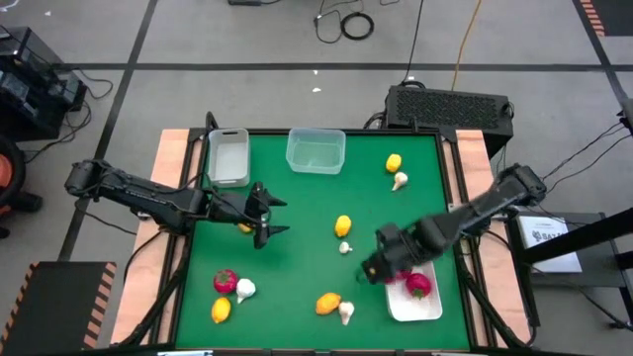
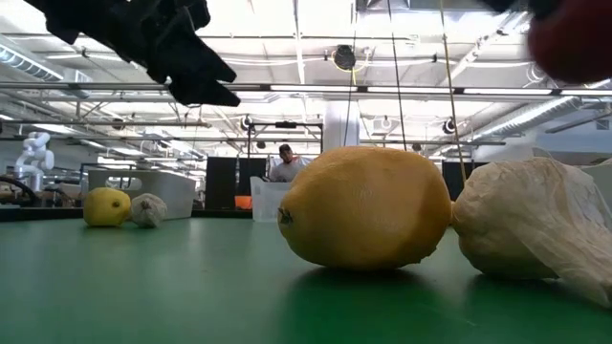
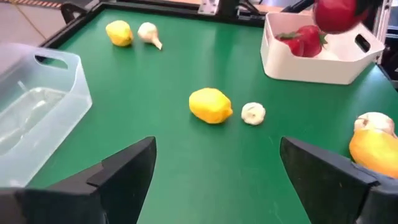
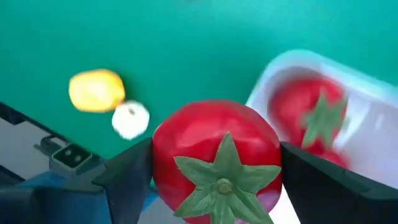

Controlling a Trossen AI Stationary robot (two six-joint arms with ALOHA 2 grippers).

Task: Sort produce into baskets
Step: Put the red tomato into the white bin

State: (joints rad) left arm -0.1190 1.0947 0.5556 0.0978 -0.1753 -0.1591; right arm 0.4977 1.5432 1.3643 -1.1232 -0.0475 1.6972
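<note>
Produce lies scattered across the green table (image 1: 297, 247) as the right gripper (image 4: 214, 171), its jaws pinching a red tomato (image 4: 214, 162), hangs at the near-right white tray (image 1: 420, 307), which already holds other tomatoes (image 1: 419, 286). The left gripper (image 1: 272, 215) hovers at centre-left, jaws spread and empty. A lemon (image 1: 343, 225) and garlic bulb (image 1: 345, 247) sit mid-table; a grey bin (image 1: 228, 156) and clear tub (image 1: 316, 151) stand along the far edge.

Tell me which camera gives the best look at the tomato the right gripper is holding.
The right wrist view: the tomato looms large, clamped between the right gripper's fingers beside the white tray. The left wrist view catches it far off; the low view shows a red blur; the high view mostly hides it.
</note>
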